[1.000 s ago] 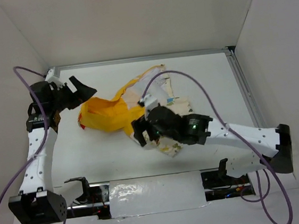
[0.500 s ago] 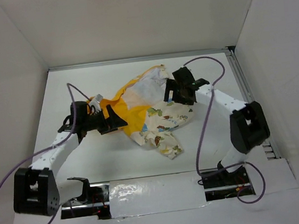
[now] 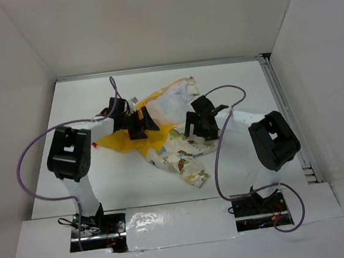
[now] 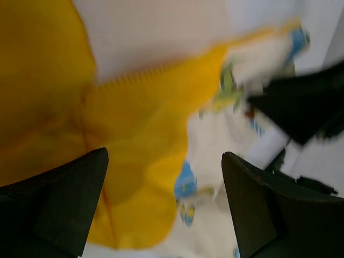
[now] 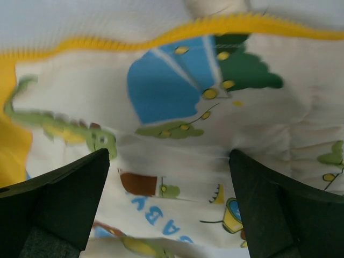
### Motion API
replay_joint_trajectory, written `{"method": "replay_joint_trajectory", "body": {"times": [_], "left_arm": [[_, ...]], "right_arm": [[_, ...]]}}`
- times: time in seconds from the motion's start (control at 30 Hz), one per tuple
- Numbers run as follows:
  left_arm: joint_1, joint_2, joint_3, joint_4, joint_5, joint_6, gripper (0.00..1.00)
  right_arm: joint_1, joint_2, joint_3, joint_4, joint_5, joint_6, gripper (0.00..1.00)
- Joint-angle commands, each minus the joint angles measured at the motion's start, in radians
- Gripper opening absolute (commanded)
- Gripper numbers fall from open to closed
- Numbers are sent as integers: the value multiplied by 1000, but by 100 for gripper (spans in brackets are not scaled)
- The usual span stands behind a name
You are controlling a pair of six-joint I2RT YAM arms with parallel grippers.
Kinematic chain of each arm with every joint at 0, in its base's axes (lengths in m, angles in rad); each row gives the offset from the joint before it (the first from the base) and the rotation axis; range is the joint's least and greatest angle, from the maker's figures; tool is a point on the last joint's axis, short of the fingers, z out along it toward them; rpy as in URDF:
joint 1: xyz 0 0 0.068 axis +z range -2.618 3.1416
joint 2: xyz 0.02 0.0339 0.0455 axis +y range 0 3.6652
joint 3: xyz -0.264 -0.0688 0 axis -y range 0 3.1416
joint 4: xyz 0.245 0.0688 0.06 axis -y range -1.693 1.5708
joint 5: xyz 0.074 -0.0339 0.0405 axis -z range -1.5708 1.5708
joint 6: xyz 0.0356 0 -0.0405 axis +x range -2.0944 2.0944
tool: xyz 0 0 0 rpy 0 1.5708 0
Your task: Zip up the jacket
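The jacket (image 3: 178,156) lies crumpled mid-table, cream with cartoon prints, its orange-yellow lining (image 3: 124,140) spread to the left. My left gripper (image 3: 143,121) is open just above the lining's upper edge. In the left wrist view its jaws are wide apart over yellow lining (image 4: 134,161) and printed cream fabric (image 4: 215,161), and nothing is held. My right gripper (image 3: 191,127) is open over the jacket's right side. In the right wrist view the printed cream fabric (image 5: 177,150) fills the gap between the open jaws, very close. No zipper pull is visible.
White table (image 3: 104,185) with walls on the left, back and right, and a metal rail (image 3: 284,111) along the right edge. Purple cables loop over both arms (image 3: 223,93). Both arm bases sit at the near edge (image 3: 254,206).
Both arms have folded inward. The left gripper moved right and down onto the lining's top edge. The right gripper moved right and down onto the cream fabric. The jacket shifted slightly.
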Motion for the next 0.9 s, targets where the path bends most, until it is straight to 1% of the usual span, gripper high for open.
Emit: {"method": "replay_joint_trajectory", "body": {"times": [0.0,0.03,0.07,0.1,0.13,0.17,0.2,0.23,0.27,0.3,0.33,0.37,0.4,0.43,0.47,0.5,0.53,0.57,0.6,0.63,0.67,0.7,0.73,0.77,0.8,0.83,0.87], "left_arm": [[38,163,191,-53,-60,66,99],[38,252,313,-64,-54,99,99],[40,300,385,-100,-50,113,99],[37,347,542,-125,-40,129,99],[37,439,624,-145,-37,154,99],[35,485,714,-204,-42,167,99],[35,536,902,-243,-34,178,99],[32,616,984,-265,7,197,99],[32,645,1053,-277,39,202,99],[35,667,1154,-274,76,205,99],[37,697,1193,-268,146,207,99],[46,704,1230,-269,166,214,99],[52,702,1285,-294,174,221,99],[61,675,1298,-308,158,233,99],[83,644,1298,-321,138,233,99],[93,557,1245,-309,118,230,99],[107,505,1202,-291,96,228,99],[138,454,1104,-274,93,228,99],[152,346,1051,-242,96,231,99],[179,290,952,-234,87,228,99],[189,243,897,-230,76,224,99],[192,143,843,-222,67,228,99],[196,95,730,-228,50,236,99],[193,7,667,-239,32,231,99],[192,-34,601,-242,20,222,99],[190,-80,445,-202,15,215,99],[189,-161,366,-170,38,195,99]], "right_arm": [[117,-103,-141,-2,0,70,99],[193,-123,-159,6,-9,73,99],[233,-155,-170,16,-17,81,100],[272,-162,-178,19,-41,93,99],[340,-163,-174,26,-69,96,99],[381,-150,-161,47,-101,92,99],[417,-136,-122,64,-159,81,99],[456,-116,-86,79,-187,61,99],[538,-88,-48,97,-208,12,99],[582,-31,49,104,-225,-28,99],[653,0,110,92,-227,-67,99],[680,24,165,37,-213,-129,99],[698,44,248,12,-203,-150,99],[706,32,262,6,-163,-161,100],[683,7,236,28,-161,-164,100],[656,-52,216,42,-187,-158,100],[618,-89,192,59,-195,-142,100],[529,-125,123,71,-195,-107,100],[481,-204,89,82,-186,-91,100],[388,-238,22,81,-175,-70,100],[343,-270,-9,81,-163,-51,100],[296,-330,-34,78,-137,-24,100],[253,-350,-61,46,-91,-14,100],[170,-366,-68,24,-71,-14,100],[133,-390,-71,-14,-42,-19,100],[101,-396,-72,-34,33,-22,100],[46,-401,-72,-48,72,-29,100]]}}
